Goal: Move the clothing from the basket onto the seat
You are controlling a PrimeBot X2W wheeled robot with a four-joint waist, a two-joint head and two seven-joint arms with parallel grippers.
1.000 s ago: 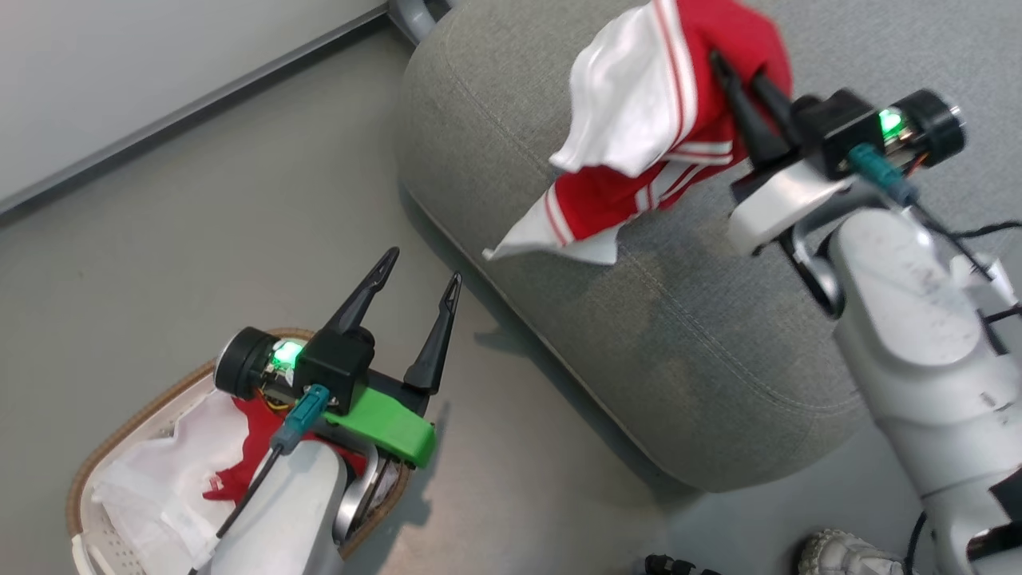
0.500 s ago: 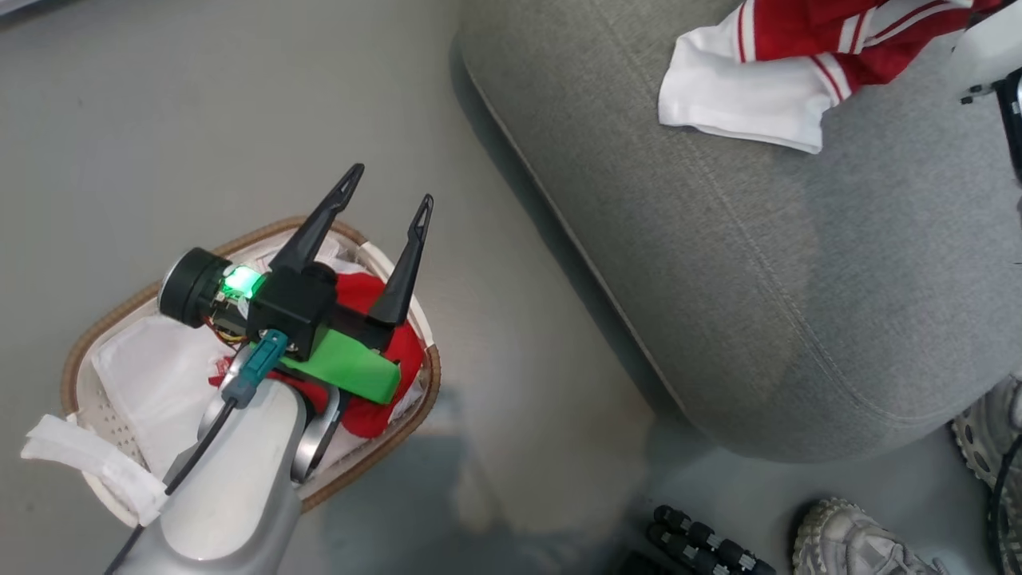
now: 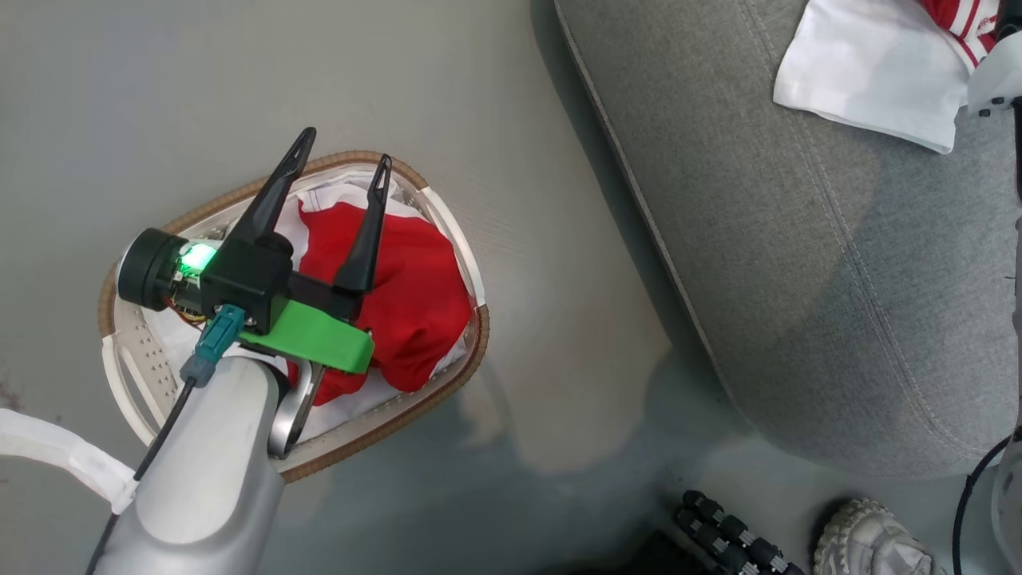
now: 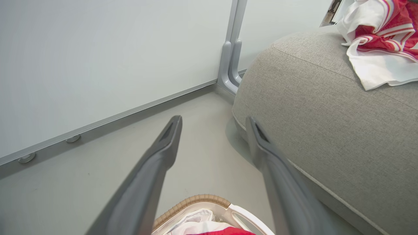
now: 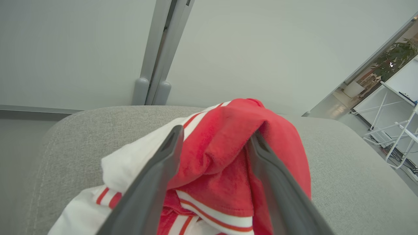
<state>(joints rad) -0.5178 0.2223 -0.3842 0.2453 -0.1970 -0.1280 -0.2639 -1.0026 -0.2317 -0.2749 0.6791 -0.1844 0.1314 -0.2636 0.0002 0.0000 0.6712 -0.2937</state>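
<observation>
A red and white jersey (image 3: 870,80) lies bunched on the grey seat (image 3: 798,279) at the upper right. In the right wrist view my right gripper (image 5: 217,133) stands open, its fingers (image 5: 153,182) spread either side of a raised red fold of that jersey (image 5: 225,147), which rests on the seat (image 5: 343,169). More red clothing (image 3: 415,311) fills the white basket (image 3: 471,359) with its brown rim on the floor. My left gripper (image 3: 343,152) hovers open over the basket's far end with nothing between its fingers. The left wrist view has the left gripper (image 4: 214,121) above the basket rim (image 4: 196,199), with the seat (image 4: 326,114) and jersey (image 4: 382,42) to the right.
A person's shoe (image 3: 870,543) and a black ribbed part (image 3: 734,535) sit on the floor below the seat. A white strap (image 3: 64,455) crosses the lower left. A pale wall with a grey post (image 4: 230,49) stands behind. White racks (image 5: 398,130) stand far right.
The head camera has swung, shifting the whole picture. My right gripper has gone from shut on the hanging jersey to open, and the jersey now lies on the seat.
</observation>
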